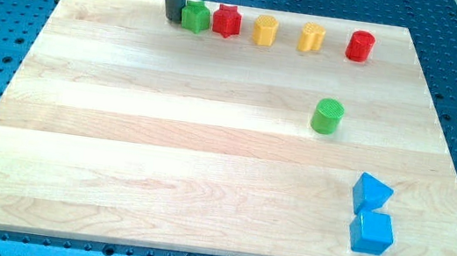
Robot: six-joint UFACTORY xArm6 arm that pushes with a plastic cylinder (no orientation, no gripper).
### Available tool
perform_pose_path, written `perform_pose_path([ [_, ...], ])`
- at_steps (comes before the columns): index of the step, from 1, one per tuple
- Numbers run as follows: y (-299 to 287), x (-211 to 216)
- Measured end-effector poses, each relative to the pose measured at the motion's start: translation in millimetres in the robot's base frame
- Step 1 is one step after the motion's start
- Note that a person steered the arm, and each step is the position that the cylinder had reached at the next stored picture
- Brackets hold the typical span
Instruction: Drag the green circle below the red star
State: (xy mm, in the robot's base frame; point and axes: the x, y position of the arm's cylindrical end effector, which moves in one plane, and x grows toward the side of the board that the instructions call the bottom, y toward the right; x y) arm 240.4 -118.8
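The green circle (pixel 328 116) is a round block standing right of the board's middle. The red star (pixel 227 21) sits in a row of blocks along the board's top edge, well up and to the left of the green circle. My tip (pixel 173 19) is at the top left of the board, just left of a green star (pixel 195 17) and close to touching it. The red star is directly right of the green star. My tip is far from the green circle.
Along the top row, right of the red star, are a yellow hexagon (pixel 264 29), a yellow heart-like block (pixel 312 37) and a red cylinder (pixel 360 45). A blue triangle (pixel 371 192) and a blue cube (pixel 371 232) sit at the bottom right. The wooden board (pixel 119 149) lies on a blue perforated table.
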Motion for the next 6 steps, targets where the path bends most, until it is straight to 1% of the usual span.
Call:
perform_pose_path([
  [1,29.1,86.0],
  [3,248.9,128.3],
  [4,340.9,169.5],
  [5,299.0,206.0],
  [6,187.8,175.6],
])
